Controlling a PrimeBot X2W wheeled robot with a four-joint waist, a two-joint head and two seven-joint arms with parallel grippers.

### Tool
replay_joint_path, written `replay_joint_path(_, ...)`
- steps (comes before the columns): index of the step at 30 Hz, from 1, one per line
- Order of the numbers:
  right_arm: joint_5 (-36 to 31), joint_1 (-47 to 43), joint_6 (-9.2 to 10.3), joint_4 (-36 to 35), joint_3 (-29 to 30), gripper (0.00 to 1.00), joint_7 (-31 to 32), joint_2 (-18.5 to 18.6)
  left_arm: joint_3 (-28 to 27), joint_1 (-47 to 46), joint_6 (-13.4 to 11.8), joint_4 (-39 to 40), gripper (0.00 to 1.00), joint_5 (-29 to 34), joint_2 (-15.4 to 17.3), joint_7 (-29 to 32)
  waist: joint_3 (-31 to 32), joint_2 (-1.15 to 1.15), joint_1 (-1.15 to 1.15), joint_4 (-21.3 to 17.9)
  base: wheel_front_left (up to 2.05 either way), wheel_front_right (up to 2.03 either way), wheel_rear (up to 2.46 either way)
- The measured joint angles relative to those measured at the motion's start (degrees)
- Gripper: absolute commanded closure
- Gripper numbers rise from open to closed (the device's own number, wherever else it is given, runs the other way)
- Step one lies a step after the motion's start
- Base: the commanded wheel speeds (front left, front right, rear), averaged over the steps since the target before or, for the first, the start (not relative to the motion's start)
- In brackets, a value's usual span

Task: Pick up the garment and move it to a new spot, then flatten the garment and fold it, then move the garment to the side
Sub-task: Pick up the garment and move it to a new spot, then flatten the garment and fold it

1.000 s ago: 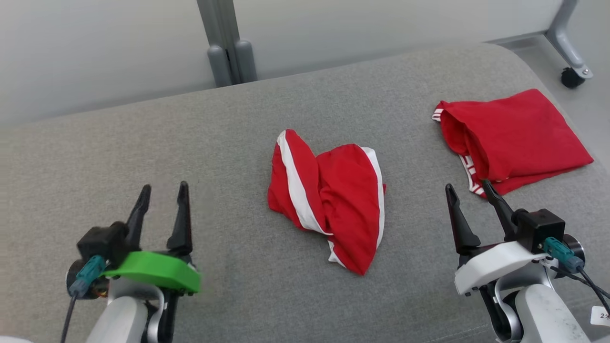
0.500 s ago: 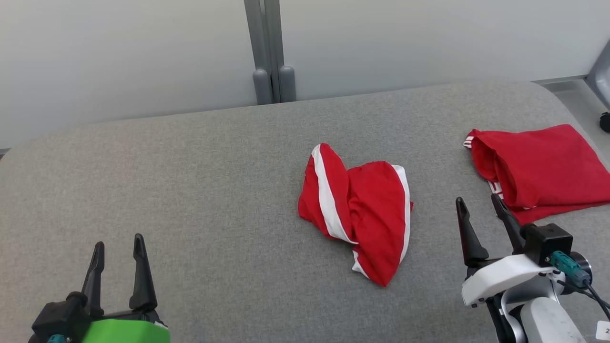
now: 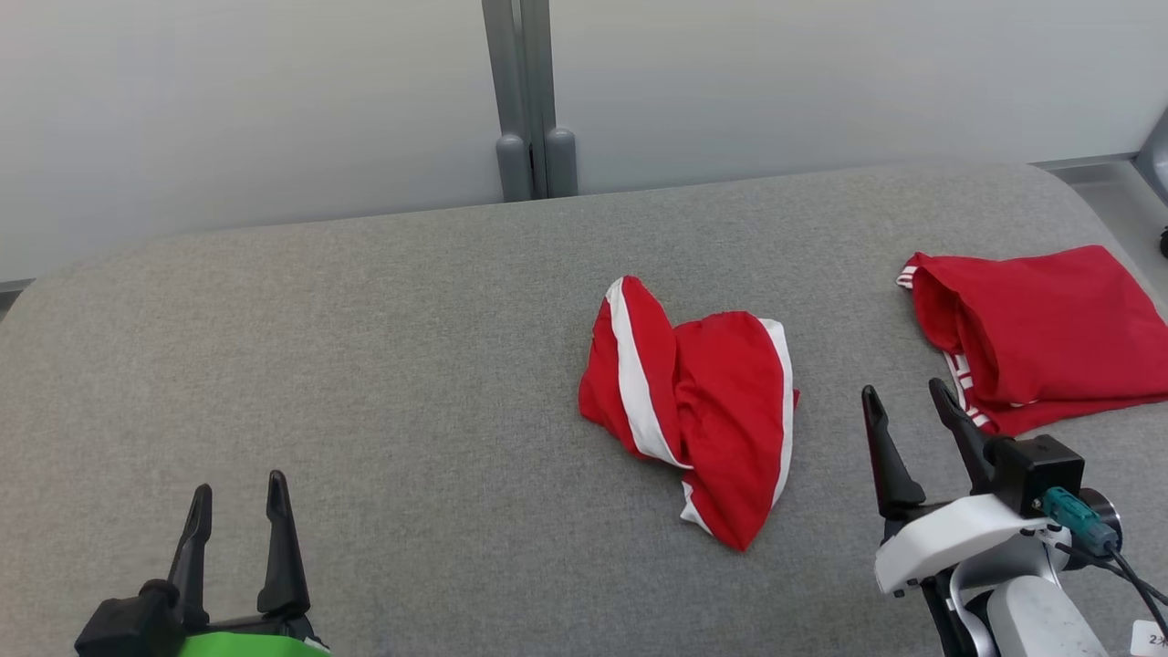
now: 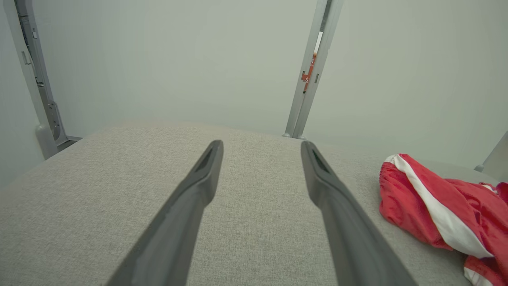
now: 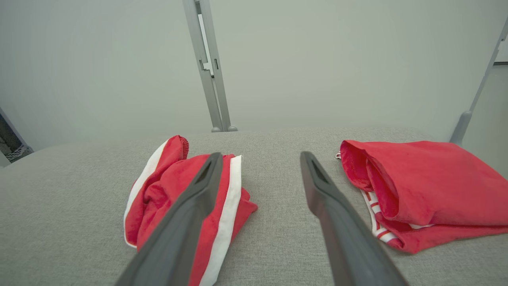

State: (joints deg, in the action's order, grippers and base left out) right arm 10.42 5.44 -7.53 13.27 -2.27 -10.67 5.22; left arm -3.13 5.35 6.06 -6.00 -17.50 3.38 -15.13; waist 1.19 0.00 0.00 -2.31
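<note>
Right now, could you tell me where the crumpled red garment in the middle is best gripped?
On the crumpled garment, probably the raised fold along the white stripe, from above with the right pincer, the nearer one: that ridge stands highest.

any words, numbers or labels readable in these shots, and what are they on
"2", then a mark cut off by the picture's edge: on the white tag at the head view's lower right corner.
Orange sticker on the grey post, left wrist view: its white marks are too small to read.
Red and white band on the folded red garment: cannot tell whether it holds letters.
Crumpled garment: plain white stripes, no text.
</note>
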Motion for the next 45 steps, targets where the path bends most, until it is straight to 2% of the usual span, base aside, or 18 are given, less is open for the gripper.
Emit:
replay_joint_path(12, 0.1, 0.1, 0.0, 0.3, -0.8, 0.0, 0.0, 0.1, -0.1, -0.8, 0.8, -1.5, 0.0, 0.5, -0.4, 0.0, -0.5, 0.0, 0.0, -0.4, 0.0, 0.0, 0.0)
replay_joint_path(19, 0.1, 1.0, 0.0, 0.4, -1.8, 0.0, 0.0, 0.2, 1.4, -4.4, 1.1, -5.7, 0.0, 0.3, -0.5, 0.0, -1.3, 0.0, 0.0, -1.0, 0.0, 0.0, 0.0)
replay_joint_path(26, 0.5, 3.8, 0.0, 0.2, -4.4, 0.0, 0.0, 0.5, 7.0, -19.6, 1.2, -13.8, 0.0, -1.5, 0.7, 11.1, -3.7, 0.0, 0.0, -2.9, 0.0, 0.0, 0.0)
replay_joint_path(32, 0.6, 6.7, 0.0, 0.1, -7.0, 0.0, -0.7, 0.3, 10.2, -32.7, 1.2, -21.3, 0.0, -5.7, 1.0, 23.4, -6.4, 0.0, 0.0, -6.7, 0.0, 0.0, 0.0)
replay_joint_path(38, 1.7, 8.4, 0.0, 0.7, -9.2, 0.0, -1.6, -0.3, 13.2, -40.3, 1.3, -28.1, 0.0, -7.8, 2.7, 30.3, -9.0, 0.0, 0.0, -12.1, 0.0, 0.0, 0.0)
replay_joint_path(45, 2.6, 9.6, 0.0, 2.5, -9.9, 0.0, -3.1, -1.0, 15.3, -43.7, 1.2, -34.2, 0.0, -7.1, 4.7, 33.9, -12.1, 0.0, 0.01, -19.0, 0.0, 0.0, 0.0)
